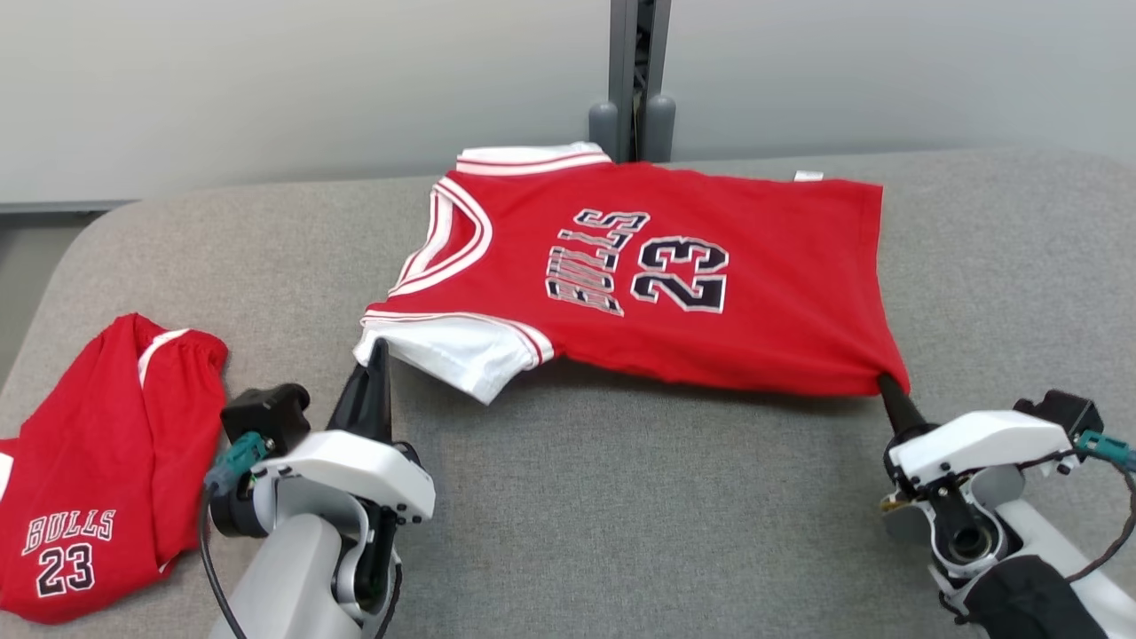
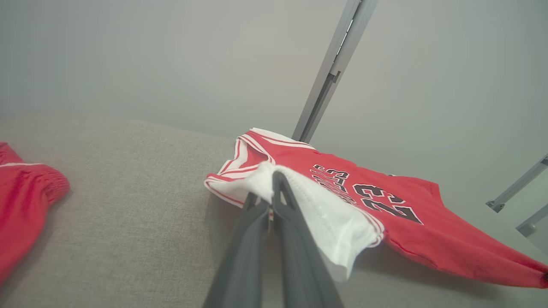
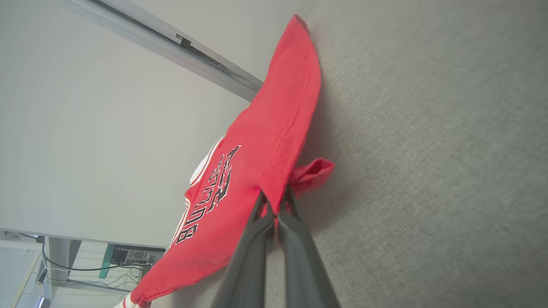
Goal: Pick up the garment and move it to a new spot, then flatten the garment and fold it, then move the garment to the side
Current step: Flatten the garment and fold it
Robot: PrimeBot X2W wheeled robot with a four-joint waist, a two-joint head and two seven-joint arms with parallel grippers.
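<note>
Both pinch the jersey (image 1: 674,293): left hand (image 1: 380,351) closed on its white sleeve (image 1: 461,351); right hand (image 1: 888,385) on a hem corner (image 1: 863,371) (seemingly lifted).

The grey cloth-covered counter (image 1: 621,515) has rounded far corners. A red jersey (image 1: 763,328) lies spread across its far middle, near edge raised. Crumpled red shorts (image 1: 98,444) lie at its left edge.

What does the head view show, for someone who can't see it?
A red and white Bulls 23 jersey is stretched over a grey fabric table, left claw pinching its white sleeve, right claw its hem corner. Red shorts lie left.
</note>
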